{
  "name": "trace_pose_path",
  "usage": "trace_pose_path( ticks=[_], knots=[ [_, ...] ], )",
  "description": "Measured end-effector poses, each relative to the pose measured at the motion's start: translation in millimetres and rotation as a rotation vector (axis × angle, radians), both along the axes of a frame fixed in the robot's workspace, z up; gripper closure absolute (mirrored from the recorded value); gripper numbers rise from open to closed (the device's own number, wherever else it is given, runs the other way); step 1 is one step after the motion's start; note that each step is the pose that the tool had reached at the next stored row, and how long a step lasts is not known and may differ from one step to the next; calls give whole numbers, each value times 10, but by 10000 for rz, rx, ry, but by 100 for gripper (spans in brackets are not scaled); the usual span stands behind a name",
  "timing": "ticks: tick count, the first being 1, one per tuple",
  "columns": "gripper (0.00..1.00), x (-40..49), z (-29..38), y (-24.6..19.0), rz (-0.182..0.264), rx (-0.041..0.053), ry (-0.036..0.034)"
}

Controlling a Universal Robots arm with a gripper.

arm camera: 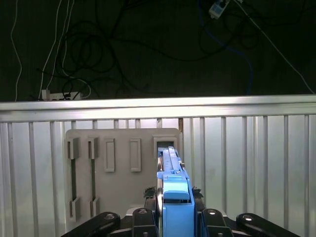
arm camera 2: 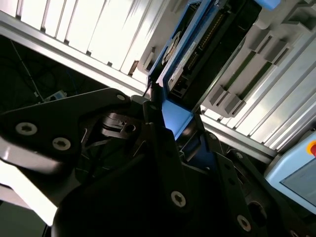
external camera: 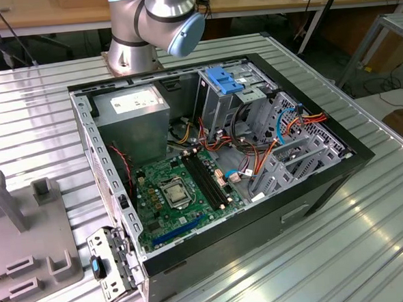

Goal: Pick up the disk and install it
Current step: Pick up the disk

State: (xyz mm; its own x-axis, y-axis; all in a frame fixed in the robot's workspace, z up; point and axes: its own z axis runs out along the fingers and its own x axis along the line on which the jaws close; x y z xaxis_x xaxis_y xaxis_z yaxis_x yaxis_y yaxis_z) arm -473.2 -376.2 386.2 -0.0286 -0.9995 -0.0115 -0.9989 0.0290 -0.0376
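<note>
The disk [arm camera: 170,163] stands on edge, and the gripper [arm camera: 176,207] has its fingers [arm camera: 149,207] closed on the blue carrier end. It sits in line with an end slot of the grey holder [arm camera: 118,187] on the ribbed worktop [arm camera: 247,163]. In the exterior view, the open computer case [external camera: 214,242] lies beside that holder.
</note>
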Motion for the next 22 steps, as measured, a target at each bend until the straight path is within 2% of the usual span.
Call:
trace_pose_path(
  ticks=[7,22],
  knots=[
    [63,0,59,0,0,-1,1],
    [63,0,227,0,0,0,1]
  ],
)
